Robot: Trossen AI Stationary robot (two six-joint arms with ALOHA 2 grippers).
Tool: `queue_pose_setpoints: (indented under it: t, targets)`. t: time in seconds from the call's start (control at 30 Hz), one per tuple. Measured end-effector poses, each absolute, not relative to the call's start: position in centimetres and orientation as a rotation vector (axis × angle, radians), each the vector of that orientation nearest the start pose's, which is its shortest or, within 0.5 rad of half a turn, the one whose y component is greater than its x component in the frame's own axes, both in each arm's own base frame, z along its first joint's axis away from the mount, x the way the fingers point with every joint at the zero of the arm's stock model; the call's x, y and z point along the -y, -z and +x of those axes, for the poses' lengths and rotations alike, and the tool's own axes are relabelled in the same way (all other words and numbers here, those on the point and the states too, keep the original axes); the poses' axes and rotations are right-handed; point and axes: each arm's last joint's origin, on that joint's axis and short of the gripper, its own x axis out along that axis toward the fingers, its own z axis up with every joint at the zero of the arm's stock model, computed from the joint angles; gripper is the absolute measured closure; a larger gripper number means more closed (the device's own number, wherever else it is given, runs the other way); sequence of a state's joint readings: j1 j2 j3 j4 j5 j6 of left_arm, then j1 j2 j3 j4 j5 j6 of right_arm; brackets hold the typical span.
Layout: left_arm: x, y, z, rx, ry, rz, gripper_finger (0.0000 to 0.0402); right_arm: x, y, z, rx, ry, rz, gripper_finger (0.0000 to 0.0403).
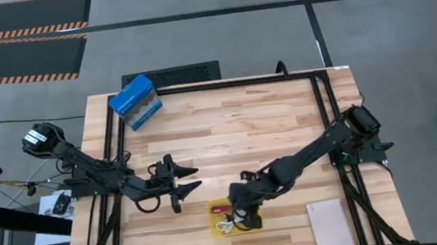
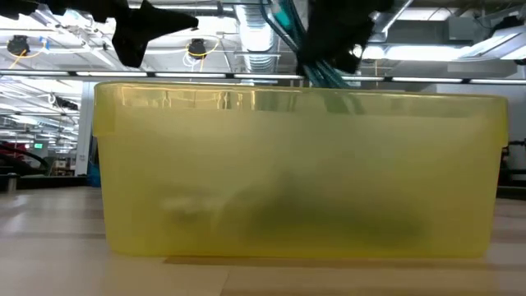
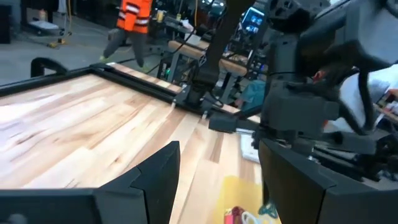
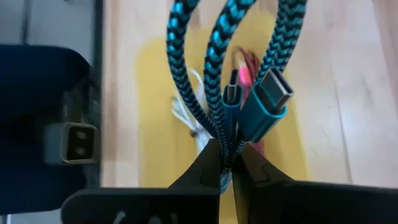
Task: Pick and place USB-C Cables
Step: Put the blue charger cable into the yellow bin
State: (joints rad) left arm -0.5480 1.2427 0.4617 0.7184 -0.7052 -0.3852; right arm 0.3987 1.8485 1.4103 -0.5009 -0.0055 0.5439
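Note:
The teal-blue cable (image 4: 217, 56) is held in braided loops with two plugs by my right gripper (image 4: 225, 163), which is shut on it above the yellow tray (image 1: 217, 229). A white cable (image 4: 189, 112) and a dark red cable (image 4: 247, 68) lie on the tray floor. In the low view the teal cable (image 2: 316, 70) drops behind the tray's rim (image 2: 296, 99); its lower end is blurred by the wall. My left gripper (image 1: 192, 182) hovers open over bare table to the left of the tray, touching nothing. My right gripper pinches the teal cable's gathered strands (image 4: 219, 140) between its two fingertips, coming from above and pointing down over the tray. Several strands are caught together. The loops and both plugs (image 4: 270, 93) stick up beside the fingers; whether the strands below touch the tray floor cannot be told.
A blue box (image 1: 135, 101) sits at the table's far left. A white notepad (image 1: 331, 227) lies near the right front corner. Black frame rails (image 1: 324, 119) run along the table's sides. Bare wood (image 1: 235, 125) stretches across the middle and far part.

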Motion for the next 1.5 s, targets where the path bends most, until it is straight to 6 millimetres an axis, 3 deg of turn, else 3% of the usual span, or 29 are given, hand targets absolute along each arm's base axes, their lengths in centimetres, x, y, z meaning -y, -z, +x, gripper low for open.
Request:
queue_pose_setpoints:
  t: [0.3,0.7,0.83,1.23,1.5]
  targets:
    - [10.9,-21.5,21.5,-0.037,-0.177,-0.360,0.0194,-15.4,-23.4,37.0,-1.005,-0.116,0.293,0.0381]
    - [10.9,-21.5,21.5,-0.040,-0.180,-0.359,0.0194,-15.4,-21.8,37.1,-1.083,-0.087,0.269,0.0379]
    - [10.9,-21.5,21.5,-0.041,-0.181,-0.358,0.0194,-15.5,-20.2,37.3,-1.131,-0.071,0.255,0.0377]
    - [10.9,-21.5,21.5,-0.043,-0.181,-0.357,0.0194,-15.6,-20.0,37.4,-1.137,-0.078,0.252,0.0371]
    - [10.9,-21.4,21.5,-0.047,-0.182,-0.366,0.0194,-15.7,-20.0,37.3,-1.131,-0.093,0.232,0.0337]
